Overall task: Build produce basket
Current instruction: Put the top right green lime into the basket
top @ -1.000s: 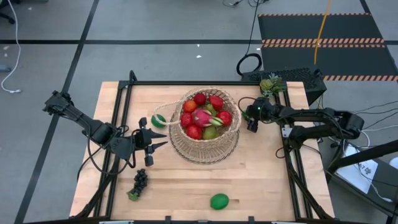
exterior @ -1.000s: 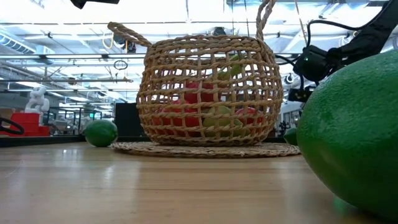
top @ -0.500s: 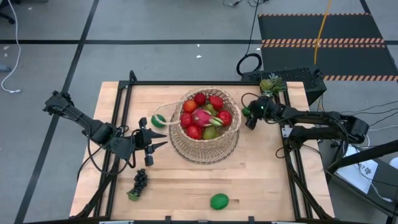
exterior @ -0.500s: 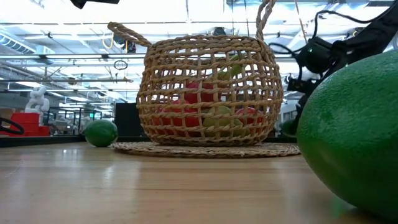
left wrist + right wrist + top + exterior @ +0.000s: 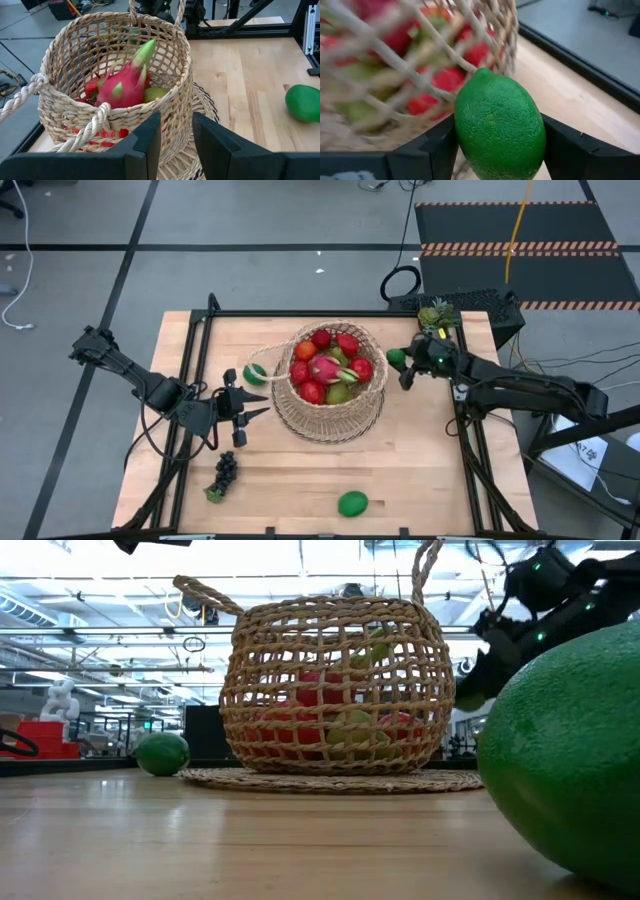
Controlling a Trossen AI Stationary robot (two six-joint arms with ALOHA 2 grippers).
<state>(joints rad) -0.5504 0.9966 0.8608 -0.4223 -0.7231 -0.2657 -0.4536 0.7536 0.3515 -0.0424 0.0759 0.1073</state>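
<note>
- Right gripper point(image 5: 400, 366) has its fingers clamped on a lime point(image 5: 499, 126), held just off the basket's point(image 5: 330, 412) 3 o'clock rim.
- Left gripper point(image 5: 250, 404) waits at the basket's 9 o'clock, fingers slightly parted, holding nothing.
- The basket, mid-worktop point(image 5: 430, 460), holds red fruit and a dragon fruit point(image 5: 126, 83).
- Grapes point(image 5: 225, 472) and another lime point(image 5: 352, 503) lie at 7 and 6 o'clock.

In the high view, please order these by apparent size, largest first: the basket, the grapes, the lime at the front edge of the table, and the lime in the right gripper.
1. The basket, by far the largest.
2. The grapes and the front lime look about alike; I would not rank them.
3. The lime held by the right gripper, smallest, though partly hidden.
</note>
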